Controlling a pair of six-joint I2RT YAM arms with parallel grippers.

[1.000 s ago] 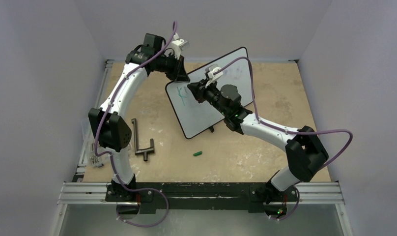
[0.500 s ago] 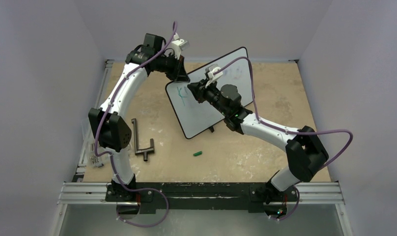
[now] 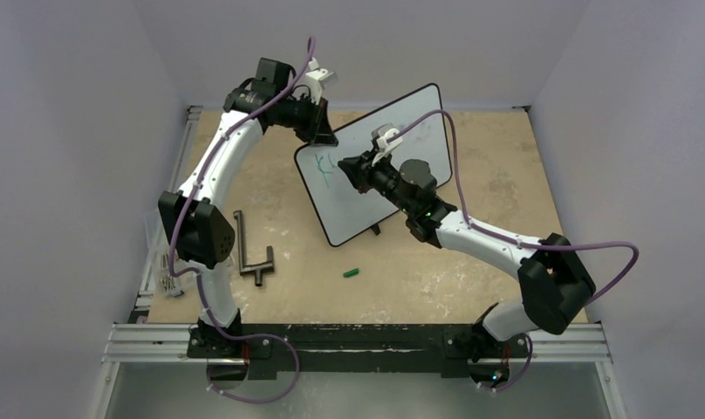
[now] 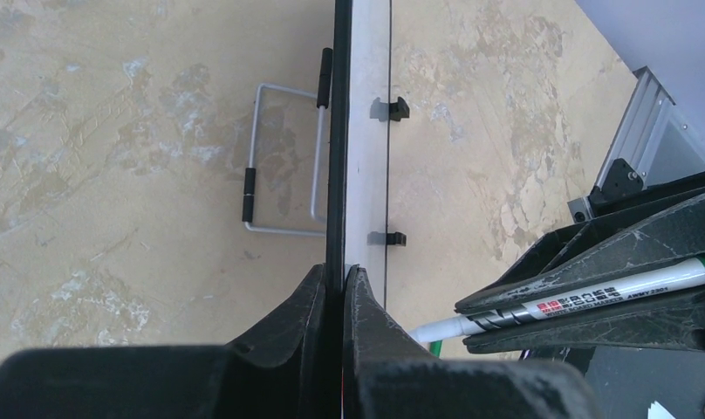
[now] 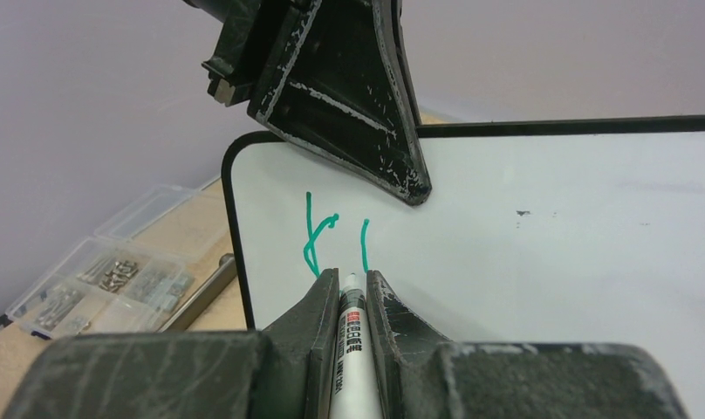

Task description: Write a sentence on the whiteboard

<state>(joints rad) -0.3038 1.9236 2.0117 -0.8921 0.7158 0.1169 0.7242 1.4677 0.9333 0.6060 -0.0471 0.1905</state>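
Note:
The whiteboard [image 3: 349, 209] stands tilted on the table. My left gripper [image 3: 325, 135] is shut on its upper left edge; in the left wrist view the fingers [image 4: 342, 272] pinch the thin black frame [image 4: 338, 131]. My right gripper [image 3: 345, 166] is shut on a white marker [image 5: 349, 340]. The marker's tip points at the board [image 5: 550, 227] just below a short green stroke. The sentence [image 5: 318, 236] is only a K-like green mark plus that stroke, near the board's left edge. The left wrist view shows the marker [image 4: 576, 301] from the side.
A green marker cap [image 3: 352, 272] lies on the table in front of the board. A dark T-shaped metal tool [image 3: 251, 253] lies to the left, with a clear box of screws [image 5: 113, 271] at the table's left edge. A wire stand [image 4: 284, 157] props the board from behind.
My right gripper with the marker has shifted slightly back from the board, its elbow moving a little to the right. A short second green stroke now stands beside the first mark. The left arm holds still.

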